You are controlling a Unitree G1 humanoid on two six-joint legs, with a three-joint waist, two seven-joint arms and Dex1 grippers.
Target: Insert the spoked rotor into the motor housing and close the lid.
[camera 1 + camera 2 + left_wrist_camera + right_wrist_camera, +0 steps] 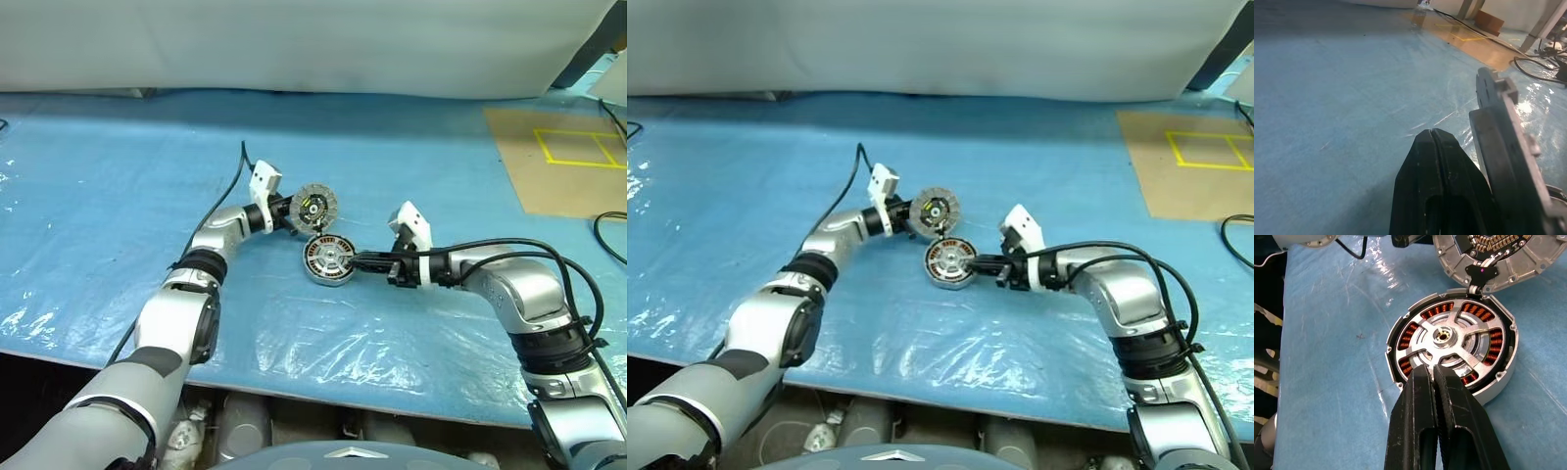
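- Silver motor housing (1501, 377) x1 sitting on blue sheet (118, 196), spoked rotor (1449, 340) x1 lying inside.
- Lid (313, 207) x1 standing open beside left gripper (291, 211), fingers pinched together.
- Right gripper (1434, 374) pressing closed tips onto rotor.
- White backdrop (294, 39) hanging behind.

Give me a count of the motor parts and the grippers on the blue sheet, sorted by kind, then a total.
Motor housing: 1
Spoked rotor, sitting in the housing: 1
Lid, standing open at the housing's rim: 1
Grippers: 2, the left gripper and the right gripper, both shut
Total: 5
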